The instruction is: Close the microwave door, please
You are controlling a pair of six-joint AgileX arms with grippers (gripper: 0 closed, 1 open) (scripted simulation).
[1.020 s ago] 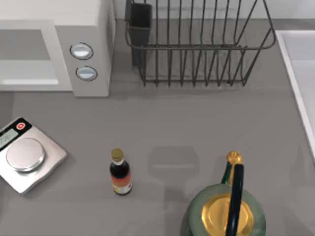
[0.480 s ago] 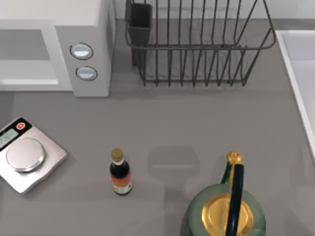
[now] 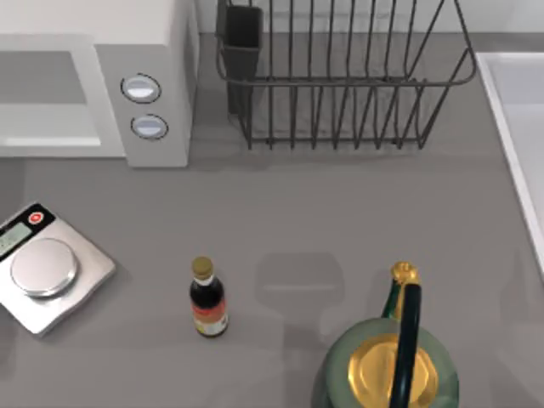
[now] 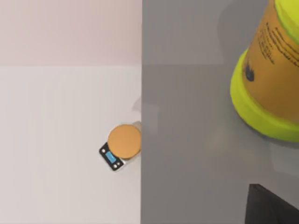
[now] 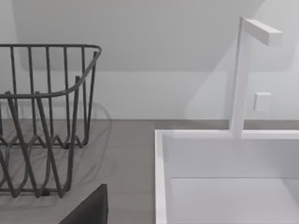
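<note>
Microwave (image 3: 144, 81) standing at the desk's (image 3: 340, 212) far left corner, cavity open to the front, two knobs (image 3: 141, 88) facing up the panel; microwave door out of frame. Wire rack (image 3: 340, 76) along the far edge, scale (image 3: 47, 268) near the left edge. Jaw state of either arm: cannot tell.

Yellow-based container (image 4: 268, 79) on grey surface (image 4: 187, 140), small scale (image 4: 120, 147) (orange plate) beyond
</note>
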